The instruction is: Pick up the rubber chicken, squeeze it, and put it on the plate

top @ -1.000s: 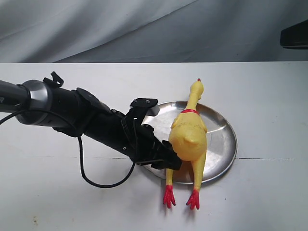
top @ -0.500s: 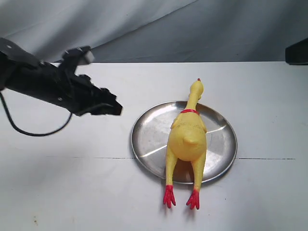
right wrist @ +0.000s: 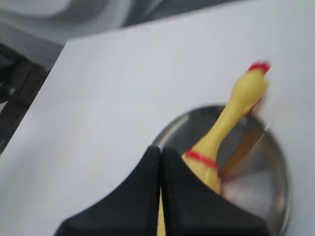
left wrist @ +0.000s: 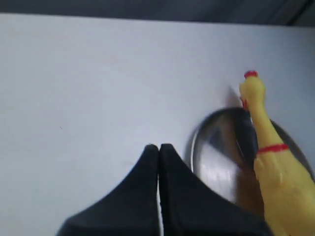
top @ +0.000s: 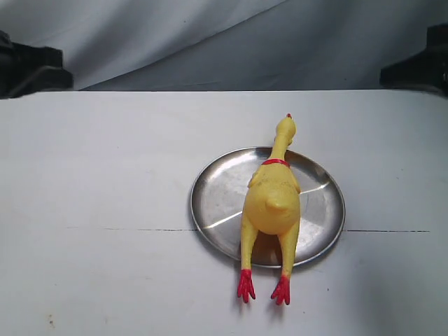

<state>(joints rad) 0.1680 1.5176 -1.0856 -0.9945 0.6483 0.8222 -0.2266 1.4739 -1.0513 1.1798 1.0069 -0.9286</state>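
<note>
The yellow rubber chicken lies lengthwise across the round steel plate. Its head and red comb pass the plate's far rim, and its red feet rest on the table past the near rim. The left wrist view shows the chicken on the plate, with my left gripper shut, empty and well away from them. In the right wrist view my right gripper is also shut and empty, hanging apart from the chicken and the plate. Both arms sit back at the exterior view's upper corners.
The white table has a thin dark seam line across it. A grey cloth backdrop hangs behind its far edge. Dark arm parts show at the upper left and upper right.
My left arm, which was beside the chicken on the plate, has pulled away up and to the left, out to the view's corner. The chicken and plate have stayed still.
</note>
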